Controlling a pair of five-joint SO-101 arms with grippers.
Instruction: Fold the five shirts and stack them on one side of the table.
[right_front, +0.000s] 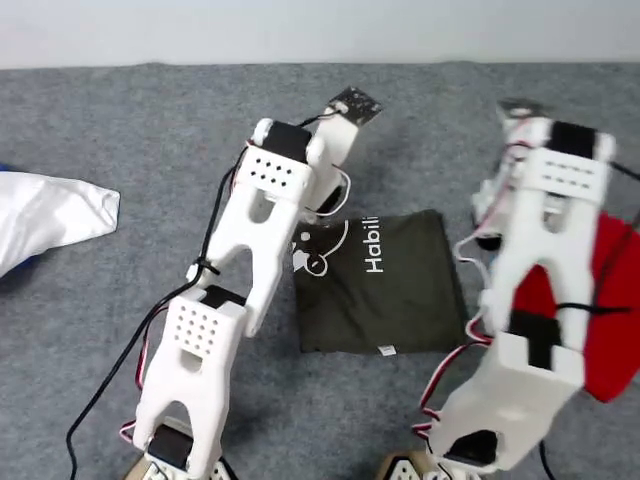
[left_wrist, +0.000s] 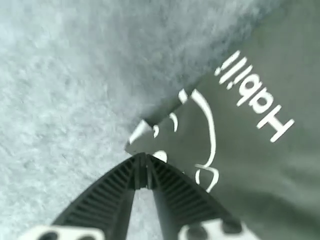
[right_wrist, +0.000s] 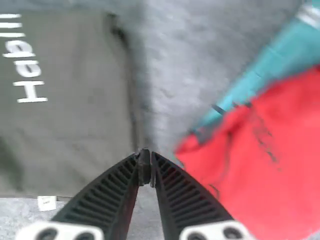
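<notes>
The left gripper (left_wrist: 143, 172) is closed, its two ribbed fingers meeting at the tips with nothing visible between them. It hangs low over the grey surface (right_front: 120, 120), at one corner of the folded dark olive shirt (right_front: 385, 290). That corner lies just ahead of the tips. The rest of the shirt, with its white printed lettering and line drawing, spreads away to the gripper's right. One finger overlaps the shirt's edge in the left wrist view, but I cannot tell whether it touches the cloth.

The right gripper (right_wrist: 144, 170) is also fully closed and holds nothing. Its tips sit right at the opposite side edge of the dark olive shirt, which lies flat to this gripper's left. A small white label (right_wrist: 47, 203) shows near the shirt's hem. A narrow strip of bare surface runs ahead of the tips. To the gripper's right lies a crumpled red shirt (right_wrist: 270, 165), near the olive one but apart from it. A teal garment (right_wrist: 280, 55) lies beyond the red shirt and touches it along one edge.

In the high view the olive shirt lies between the two arms, and the red shirt is partly covered by the right arm. A white shirt (right_front: 45, 215) lies loosely bunched, well apart from the left gripper, out at the surface's far left.
</notes>
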